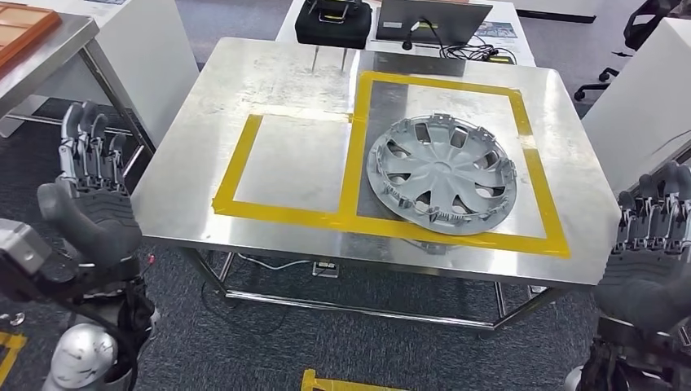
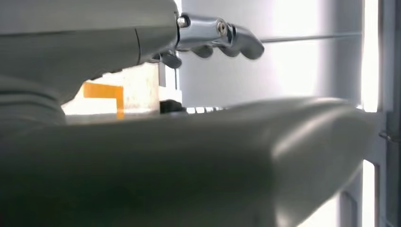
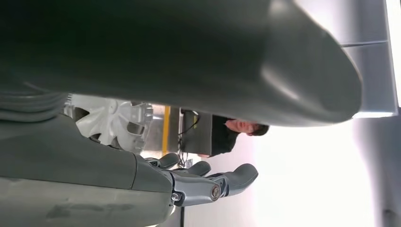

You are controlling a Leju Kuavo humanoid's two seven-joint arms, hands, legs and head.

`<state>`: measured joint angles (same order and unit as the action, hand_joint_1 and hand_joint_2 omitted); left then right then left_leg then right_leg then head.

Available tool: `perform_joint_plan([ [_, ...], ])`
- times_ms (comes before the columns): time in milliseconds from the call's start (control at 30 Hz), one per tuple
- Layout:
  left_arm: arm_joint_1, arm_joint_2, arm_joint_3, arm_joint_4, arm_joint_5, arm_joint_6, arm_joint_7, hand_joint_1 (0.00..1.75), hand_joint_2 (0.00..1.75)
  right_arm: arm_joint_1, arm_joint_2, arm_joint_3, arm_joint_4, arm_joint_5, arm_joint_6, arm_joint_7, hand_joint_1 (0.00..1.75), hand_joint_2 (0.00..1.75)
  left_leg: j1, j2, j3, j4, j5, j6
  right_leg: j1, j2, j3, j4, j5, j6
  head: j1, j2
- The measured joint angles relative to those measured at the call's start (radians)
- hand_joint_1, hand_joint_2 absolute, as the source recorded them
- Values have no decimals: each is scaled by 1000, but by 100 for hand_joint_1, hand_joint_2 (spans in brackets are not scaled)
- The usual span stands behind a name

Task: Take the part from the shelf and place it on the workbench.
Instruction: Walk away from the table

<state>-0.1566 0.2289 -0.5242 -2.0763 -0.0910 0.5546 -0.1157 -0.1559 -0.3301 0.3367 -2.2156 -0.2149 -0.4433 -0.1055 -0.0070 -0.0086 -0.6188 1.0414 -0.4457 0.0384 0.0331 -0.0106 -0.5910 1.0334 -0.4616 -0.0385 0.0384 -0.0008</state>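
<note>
Hands come first, nearest the camera: the left hand (image 1: 85,191) is raised off the tabletop's left edge, its fingers (image 1: 90,138) straight, spread and holding nothing. The right hand (image 1: 652,236) is raised the same way off the right edge, fingers (image 1: 664,195) apart and released; in the right wrist view its fingers (image 3: 222,179) are likewise extended with nothing between them. Between the two hands lies the steel tabletop (image 1: 277,81), marked with yellow tape (image 1: 352,155) in two adjoining rectangles, a smaller one on the left and a larger one on the right. The part, a silver hubcap (image 1: 442,173), lies flat inside the larger right rectangle, toward its near side, well apart from both hands. Beyond the far edge of the tabletop sit a black case (image 1: 332,20) and a laptop (image 1: 432,20) with cables on a white desk.
</note>
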Motion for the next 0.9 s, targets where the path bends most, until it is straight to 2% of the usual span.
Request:
perform_joint_plan([
  [67,0,1,0,-2,0,-1,2,0,0,-1,0,0,1,-1,1,-1,0,0,0,2,-5,2,-1,-8,-7,-1,11,-30,18,0,6,0],
  [100,-2,2,0,-2,0,-1,4,0,0,-1,1,1,1,-1,1,-1,0,0,0,2,-13,19,-15,-13,-13,-2,17,-47,28,3,5,0],
  [133,-4,4,0,-3,0,-2,6,0,0,-2,1,1,3,-2,1,-2,0,0,1,2,-30,54,-40,-19,-19,-3,21,-61,37,7,2,0],
  [200,-6,8,0,-2,2,-3,11,0,0,-1,3,2,6,-4,1,-2,0,0,12,3,-75,162,-102,-35,-25,-4,15,-66,46,13,-9,0],
  [233,-5,8,0,-2,2,-4,12,0,0,0,4,2,8,-5,1,-2,0,0,19,3,-94,210,-122,-43,-28,-4,8,-65,49,17,-13,0],
  [267,-4,9,0,-1,3,-4,13,0,0,1,5,2,10,-5,1,-2,0,0,26,4,-100,232,-128,-52,-33,-4,1,-61,52,22,-16,0],
  [300,-3,10,0,-1,4,-5,14,0,0,1,6,3,12,-5,1,-3,0,0,32,5,-89,222,-118,-60,-39,-4,-6,-56,54,28,-19,0],
  [367,-4,11,0,-1,4,-6,14,0,0,1,7,3,14,-5,1,-5,0,0,46,7,-23,114,-77,-78,-51,-3,-23,-35,53,45,-26,0],
  [400,-4,11,0,-1,5,-7,15,0,0,1,8,4,14,-6,1,-7,0,0,50,4,7,61,-63,-82,-54,-3,-33,-21,50,56,-32,0],
  [433,-4,10,0,-1,5,-7,15,0,0,2,8,4,14,-6,1,-9,0,0,51,1,29,28,-57,-78,-55,-2,-42,-8,48,66,-37,0],
  [467,-5,10,0,-2,5,-7,15,0,0,2,8,4,14,-7,1,-12,0,0,51,-3,34,18,-59,-70,-55,-1,-49,0,48,75,-38,0],
  [533,-6,10,0,-3,5,-7,15,0,0,2,8,5,14,-9,2,-16,0,0,48,-6,29,26,-51,-46,-56,2,-55,1,57,84,-32,0],
  [567,-6,10,0,-3,5,-7,15,0,0,2,8,5,15,-10,2,-17,0,0,48,-6,26,26,-46,-39,-58,2,-60,3,56,89,-27,0],
  [600,-7,10,0,-2,5,-7,15,0,0,3,8,5,15,-11,3,-17,0,0,48,-6,22,26,-42,-32,-59,3,-71,16,45,92,-22,0],
  [633,-7,10,0,-3,5,-7,14,0,0,3,9,5,16,-13,4,-18,0,0,48,-6,18,26,-37,-25,-60,3,-88,50,21,94,-17,0],
  [700,-8,10,0,-2,4,-6,12,0,0,3,8,5,16,-16,8,-19,0,0,44,-2,8,25,-31,-16,-59,3,-138,170,-47,95,-3,0],
  [733,-8,10,0,-2,4,-5,12,0,0,4,8,5,17,-18,10,-20,0,0,40,1,3,25,-28,-12,-57,3,-162,233,-75,93,4,0],
  [767,-7,10,0,-2,3,-4,12,0,0,5,8,5,18,-22,12,-21,0,0,36,5,-1,25,-26,-9,-55,3,-174,274,-89,89,10,0],
  [800,-7,10,0,-1,3,-3,11,0,0,6,8,5,19,-25,14,-21,0,0,30,10,-4,25,-23,-7,-51,3,-170,282,-88,82,14,0],
  [833,-7,10,-1,-1,3,-2,11,0,0,7,8,5,20,-28,15,-22,0,0,26,16,-5,25,-22,-6,-45,2,-144,249,-70,72,18,0],
  [867,-7,10,-1,-1,2,-1,11,0,0,7,8,5,20,-31,15,-23,0,0,21,23,-4,25,-21,-5,-36,-5,-103,186,-45,57,21,0],
  [900,-7,10,-1,-1,2,0,11,0,0,6,8,5,21,-33,15,-24,0,0,18,32,-2,24,-20,-5,-25,-23,-62,118,-29,40,22,0],
])
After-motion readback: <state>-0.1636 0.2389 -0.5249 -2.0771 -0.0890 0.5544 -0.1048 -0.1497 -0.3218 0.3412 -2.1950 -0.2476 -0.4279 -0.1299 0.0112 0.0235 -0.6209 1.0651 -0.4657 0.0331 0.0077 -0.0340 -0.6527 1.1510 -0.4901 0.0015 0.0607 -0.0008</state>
